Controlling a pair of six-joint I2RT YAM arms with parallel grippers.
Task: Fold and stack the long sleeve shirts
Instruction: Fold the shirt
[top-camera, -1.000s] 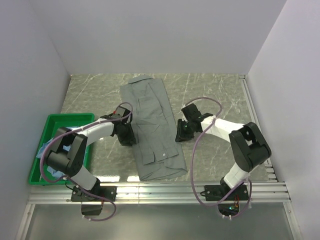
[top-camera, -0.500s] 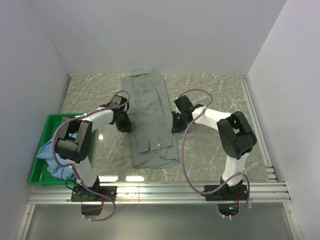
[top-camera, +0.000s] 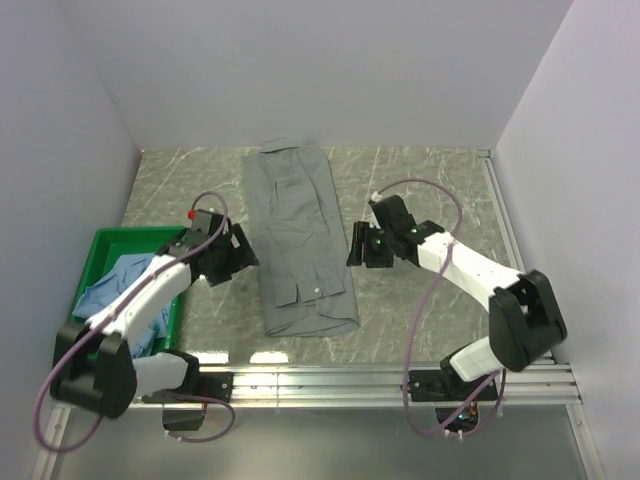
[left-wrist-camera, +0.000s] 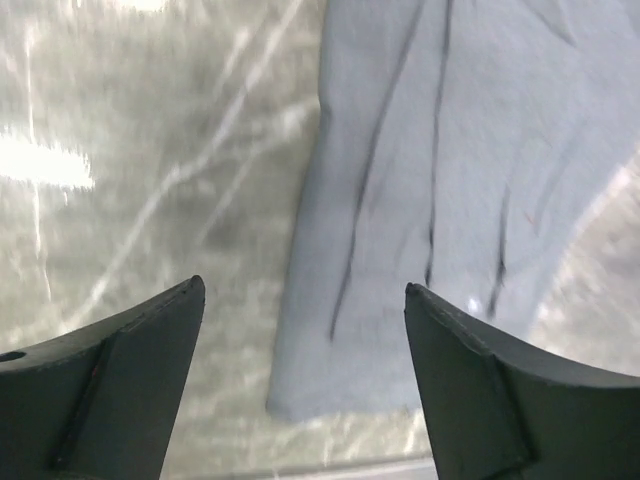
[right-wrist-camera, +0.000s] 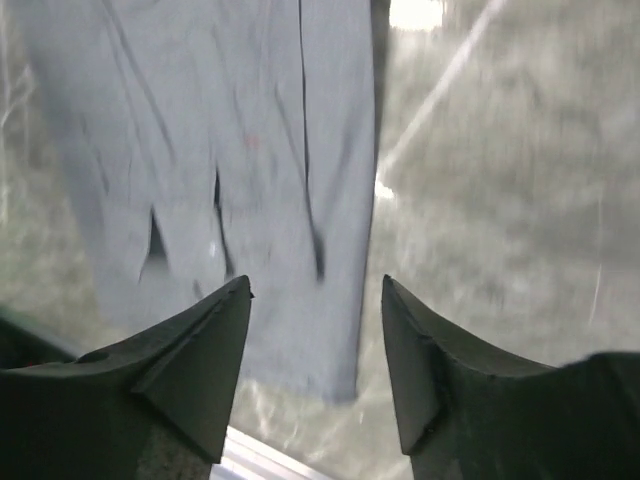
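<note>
A grey-green long sleeve shirt (top-camera: 298, 232) lies flat as a long narrow strip down the middle of the table, collar at the far end. Its near end shows in the left wrist view (left-wrist-camera: 450, 180) and the right wrist view (right-wrist-camera: 250, 150). A light blue shirt (top-camera: 112, 290) is crumpled in the green bin (top-camera: 100, 245). My left gripper (top-camera: 243, 255) hovers beside the strip's left edge, open and empty (left-wrist-camera: 300, 300). On the other side, my right gripper (top-camera: 353, 252) is open with nothing between its fingers (right-wrist-camera: 315, 290), just off the strip's right edge.
The green bin sits at the table's near left, under the left arm. A metal rail (top-camera: 330, 375) runs along the near edge. White walls enclose the marble table (top-camera: 440, 185) on three sides.
Both grippers let go of the grey-green shirt's side edges, opened and drew back outward. The shirt stays where it lay half a second ago. The left arm swung back toward the bin.
</note>
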